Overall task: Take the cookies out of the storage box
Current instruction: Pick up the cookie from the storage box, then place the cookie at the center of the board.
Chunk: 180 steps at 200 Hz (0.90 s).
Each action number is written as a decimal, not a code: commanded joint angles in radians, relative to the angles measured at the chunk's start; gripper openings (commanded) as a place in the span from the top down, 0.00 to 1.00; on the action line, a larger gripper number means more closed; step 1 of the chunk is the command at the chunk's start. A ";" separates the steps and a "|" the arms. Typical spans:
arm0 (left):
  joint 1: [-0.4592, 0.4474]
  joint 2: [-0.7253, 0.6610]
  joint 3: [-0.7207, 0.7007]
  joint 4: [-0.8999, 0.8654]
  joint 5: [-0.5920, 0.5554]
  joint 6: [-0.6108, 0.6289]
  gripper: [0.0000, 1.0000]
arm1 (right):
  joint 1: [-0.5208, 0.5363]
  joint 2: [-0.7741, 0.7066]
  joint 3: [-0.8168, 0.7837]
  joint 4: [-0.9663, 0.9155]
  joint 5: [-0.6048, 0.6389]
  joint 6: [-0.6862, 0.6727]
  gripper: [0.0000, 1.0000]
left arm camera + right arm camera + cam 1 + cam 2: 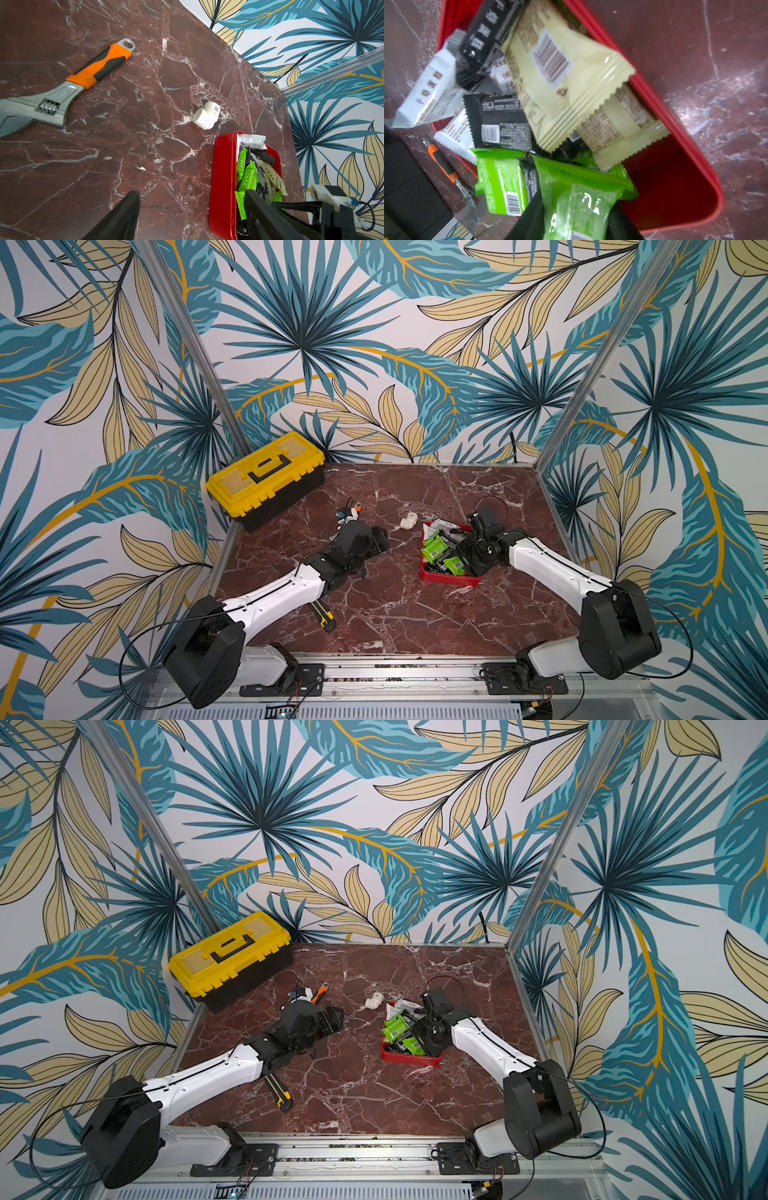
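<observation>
The red storage box point(451, 581) point(411, 1060) sits right of the table's middle, with several cookies point(434, 547) point(248, 176) piled in it: green, black, cream and white packets. My right gripper point(465, 562) point(574, 216) reaches down into the box's near right part, closing on a green cookie packet point(577, 199) that fills the gap between its black fingers. A cream packet point(560, 83) lies on top of the pile beyond it. My left gripper point(380, 539) point(191, 194) hangs open over bare table just left of the box point(223, 176), holding nothing.
A yellow-lidded toolbox point(266, 477) stands at the back left. An orange-handled wrench point(62, 95) and a white pipe elbow point(409, 521) point(205, 116) lie behind the left gripper and the box. A yellow-black utility knife point(323, 614) lies under the left forearm.
</observation>
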<state>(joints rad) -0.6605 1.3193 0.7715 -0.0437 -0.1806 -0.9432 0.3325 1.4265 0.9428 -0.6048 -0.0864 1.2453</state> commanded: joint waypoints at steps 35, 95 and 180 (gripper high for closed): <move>0.007 -0.062 -0.042 -0.073 -0.073 -0.041 0.17 | 0.077 -0.077 0.117 -0.203 0.108 -0.110 0.59; 0.063 -0.192 -0.103 -0.333 -0.108 -0.200 0.17 | 0.343 0.075 0.313 -0.269 0.186 -0.163 0.60; 0.099 -0.491 -0.228 -0.587 -0.198 -0.321 0.17 | 0.584 0.538 0.694 -0.294 0.155 -0.270 0.60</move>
<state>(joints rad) -0.5709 0.8871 0.5797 -0.5232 -0.3359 -1.2255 0.8948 1.8717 1.5585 -0.8536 0.0719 1.0275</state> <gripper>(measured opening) 0.834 0.413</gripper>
